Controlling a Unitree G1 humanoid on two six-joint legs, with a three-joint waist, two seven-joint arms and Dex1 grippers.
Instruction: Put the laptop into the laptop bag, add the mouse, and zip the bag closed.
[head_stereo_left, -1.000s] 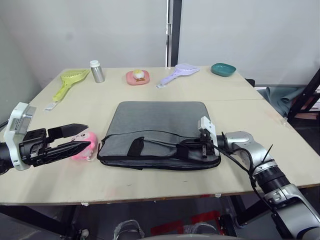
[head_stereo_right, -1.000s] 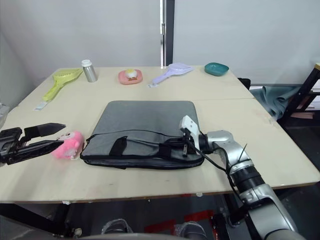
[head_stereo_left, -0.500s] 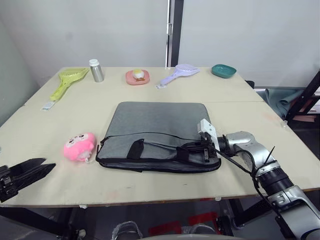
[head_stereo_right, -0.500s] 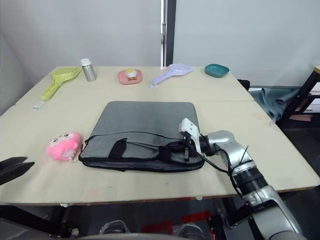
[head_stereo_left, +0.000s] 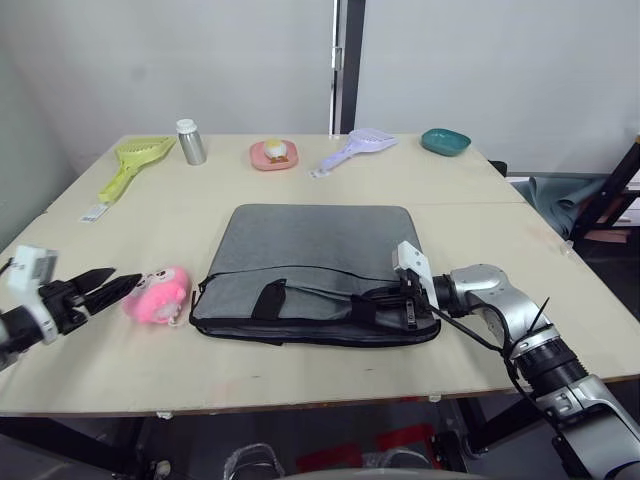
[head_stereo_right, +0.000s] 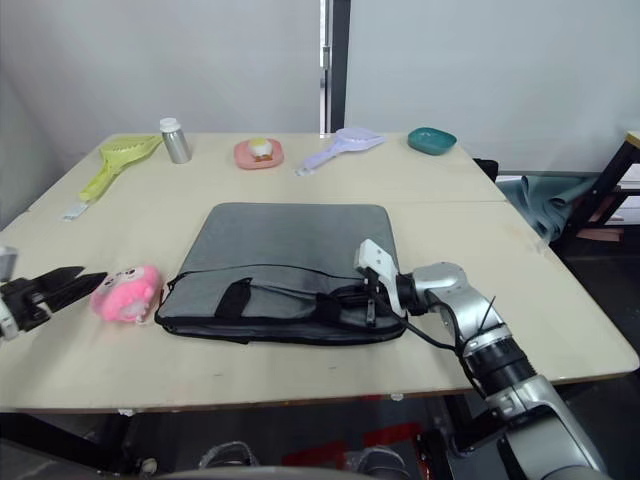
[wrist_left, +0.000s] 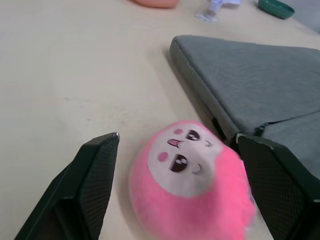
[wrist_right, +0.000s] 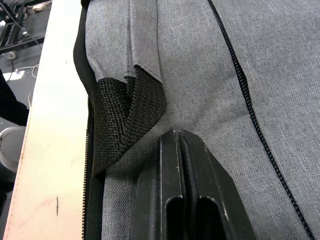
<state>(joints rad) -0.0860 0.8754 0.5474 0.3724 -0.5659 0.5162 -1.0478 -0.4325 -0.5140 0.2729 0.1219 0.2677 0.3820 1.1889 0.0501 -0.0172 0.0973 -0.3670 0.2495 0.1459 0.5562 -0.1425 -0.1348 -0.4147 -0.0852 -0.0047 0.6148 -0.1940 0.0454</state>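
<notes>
White walls are standing behind a pale wooden tabletop (head_stereo_left: 100, 250). Lying flat in the middle of it is the grey laptop bag (head_stereo_left: 318, 268), its black strap handles (head_stereo_left: 272, 296) resting along the near edge. The right pincer (head_stereo_left: 388, 303) is resting on the bag's near right corner, just beside a handle, with its two black fingers (wrist_right: 180, 200) pressed flat together and nothing visible between them. The left pincer (head_stereo_left: 108, 285) is hovering low over the tabletop at the left, its fingers (wrist_left: 95, 170) spread wide and gripping nothing, pointing at a pink plush toy (head_stereo_left: 157, 295) that is sitting between their tips in the left wrist view. That toy is lying just beside the bag's left edge. Along the far side of the tabletop are sitting a yellow-green scoop (head_stereo_left: 135, 160), a small metal bottle (head_stereo_left: 190, 142), a pink dish (head_stereo_left: 274, 154), a lilac scoop (head_stereo_left: 358, 145) and a teal bowl (head_stereo_left: 445, 140).
</notes>
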